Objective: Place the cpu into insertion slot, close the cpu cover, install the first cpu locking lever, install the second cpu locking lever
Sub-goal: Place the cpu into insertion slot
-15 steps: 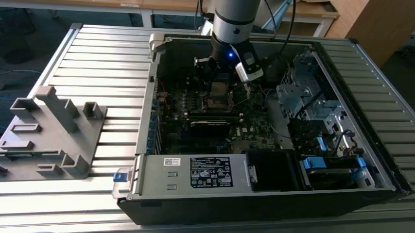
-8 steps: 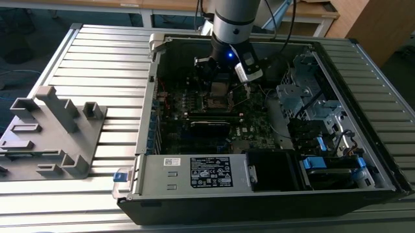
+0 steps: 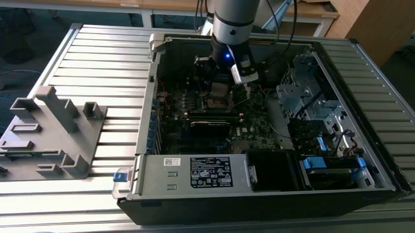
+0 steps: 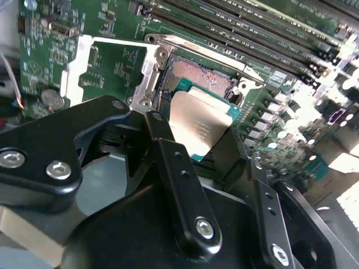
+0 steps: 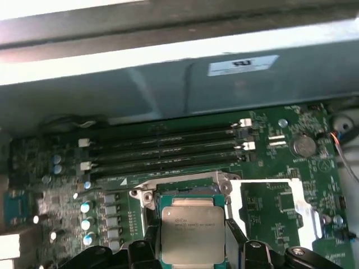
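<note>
One cpu [image 5: 192, 232], one insertion slot [image 4: 202, 75]

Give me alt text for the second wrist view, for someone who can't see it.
A black gripper holds a silver chip over the open socket on a green circuit board. The socket's metal cover is flipped open beside it.

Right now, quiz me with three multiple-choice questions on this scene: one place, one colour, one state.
1. Where is the cpu? A in the pincer, over the slot. B seated in it. C dropped beside it.
2. Its top is? A red. B silver. C blue.
3. The cover is? A shut. B in the pincer. C open, swung aside.
Answers: A, the pincer grips it tilted above the slot; B, dull grey metal shows; C, its frame lies beside the slot with board showing through its window.
</note>
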You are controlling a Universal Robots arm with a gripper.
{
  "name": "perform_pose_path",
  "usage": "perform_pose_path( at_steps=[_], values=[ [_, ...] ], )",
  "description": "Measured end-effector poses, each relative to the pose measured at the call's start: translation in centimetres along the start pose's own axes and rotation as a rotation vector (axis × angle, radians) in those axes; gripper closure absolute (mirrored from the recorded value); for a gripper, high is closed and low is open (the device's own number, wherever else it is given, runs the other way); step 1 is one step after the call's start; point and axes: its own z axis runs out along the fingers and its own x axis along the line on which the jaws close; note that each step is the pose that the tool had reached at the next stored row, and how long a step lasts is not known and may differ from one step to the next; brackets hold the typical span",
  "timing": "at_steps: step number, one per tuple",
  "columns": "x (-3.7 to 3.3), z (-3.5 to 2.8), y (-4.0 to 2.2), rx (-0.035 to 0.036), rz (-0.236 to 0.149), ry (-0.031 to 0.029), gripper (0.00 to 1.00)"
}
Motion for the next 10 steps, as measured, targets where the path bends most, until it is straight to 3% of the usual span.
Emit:
perform_pose_path(
  at_steps=[5, 10],
  values=[
    [0.00, 0.08, -0.01, -0.0013, 0.090, -0.0078, 0.46],
    [0.00, 0.09, -0.01, -0.0018, 0.099, -0.0087, 0.46]
  ],
)
